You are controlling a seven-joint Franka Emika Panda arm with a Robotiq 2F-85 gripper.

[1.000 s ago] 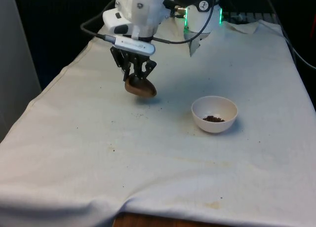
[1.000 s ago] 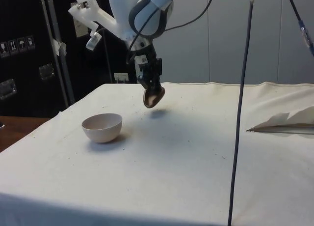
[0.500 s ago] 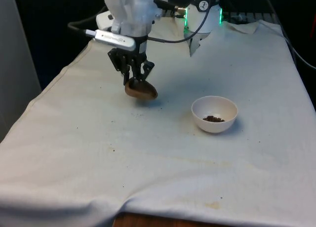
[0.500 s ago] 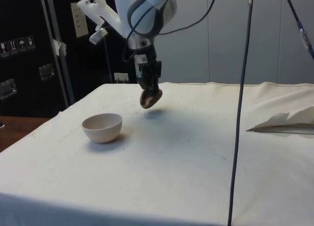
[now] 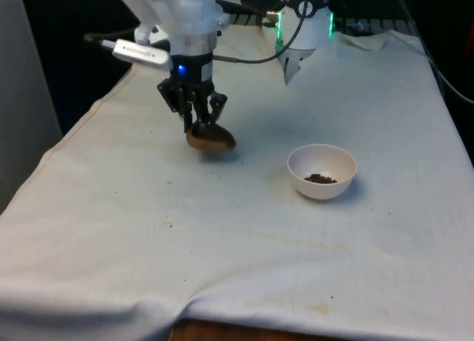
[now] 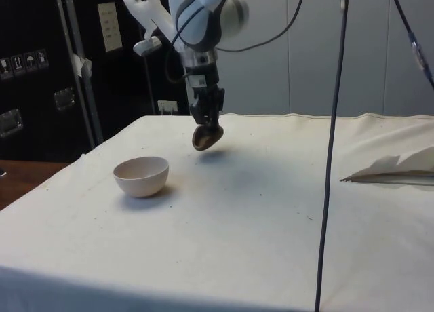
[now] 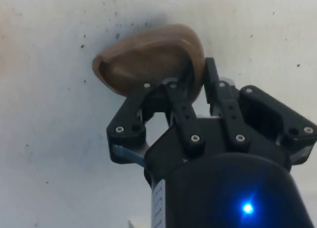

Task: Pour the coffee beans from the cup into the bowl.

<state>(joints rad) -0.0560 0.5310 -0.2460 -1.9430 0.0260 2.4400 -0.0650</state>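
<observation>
A lab or robot test room, not a home. Shown by a table (image 5: pixel 222 237) draped in a loose, stained white cloth (image 6: pixel 258 210) that hangs over its near edge with bare wood peeking out below. Backed by black curtains (image 5: pixel 67 52) in the front view. Flanked in the side view by dark cabinets (image 6: pixel 41 68) bearing small labels and a pale notice sheet (image 6: pixel 110 27), with plain grey wall panels (image 6: pixel 305 54) behind the far edge. Crossed by black cables (image 6: pixel 332 156) dangling in front of the side camera.
</observation>
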